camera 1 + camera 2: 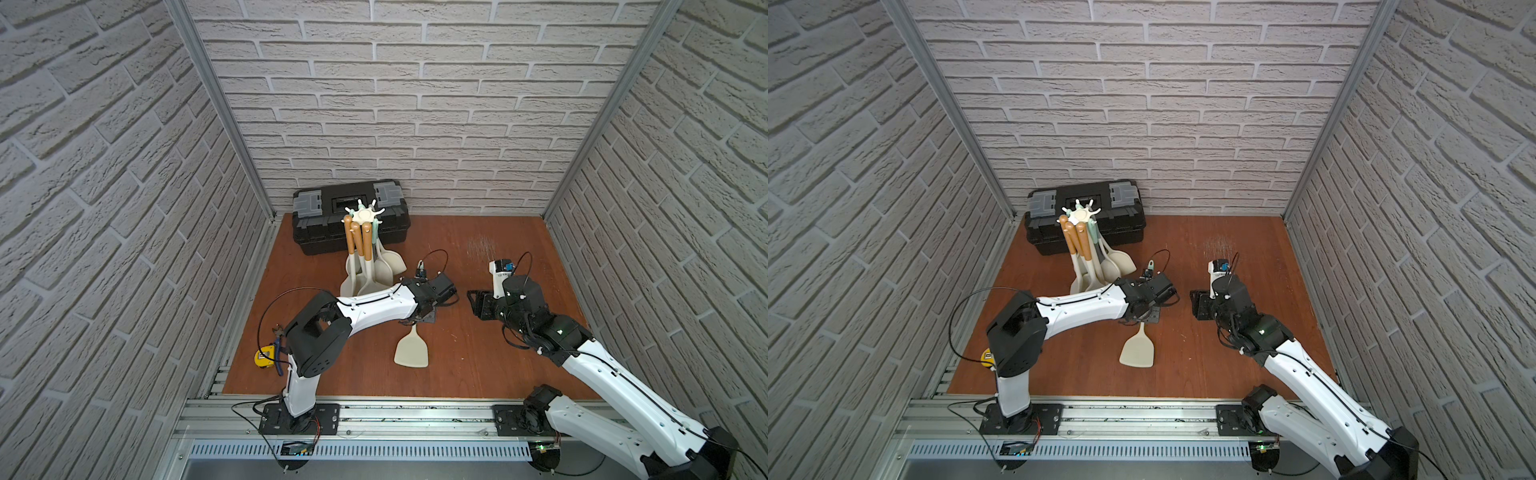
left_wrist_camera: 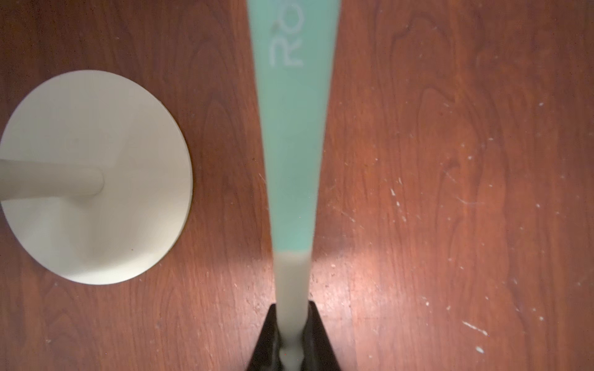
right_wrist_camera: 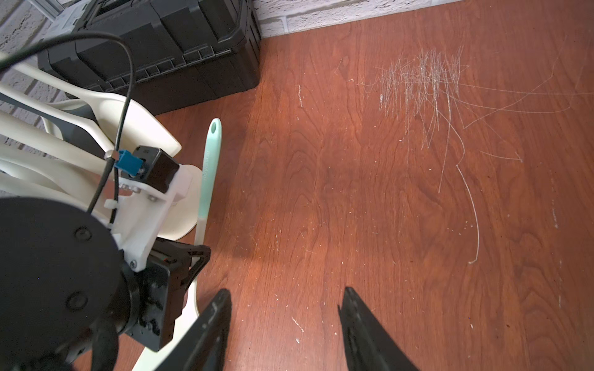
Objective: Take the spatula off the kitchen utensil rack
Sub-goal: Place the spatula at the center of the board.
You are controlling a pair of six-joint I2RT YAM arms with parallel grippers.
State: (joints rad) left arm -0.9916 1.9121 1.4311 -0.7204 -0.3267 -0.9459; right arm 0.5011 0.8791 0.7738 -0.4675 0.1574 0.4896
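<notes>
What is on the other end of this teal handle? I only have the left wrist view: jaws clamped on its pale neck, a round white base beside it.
Observer: It is a spatula. In both top views its flat cream blade sticks out behind the left gripper, toward the arm bases.
Operator: Does anything hang on the rack above that base?
Observer: Yes. Several utensils, three with wooden handles, hang from the crown of the kitchen utensil rack.
Operator: Where is the right gripper?
Observer: The right gripper is beside the left one, jaws open, holding nothing.
</notes>
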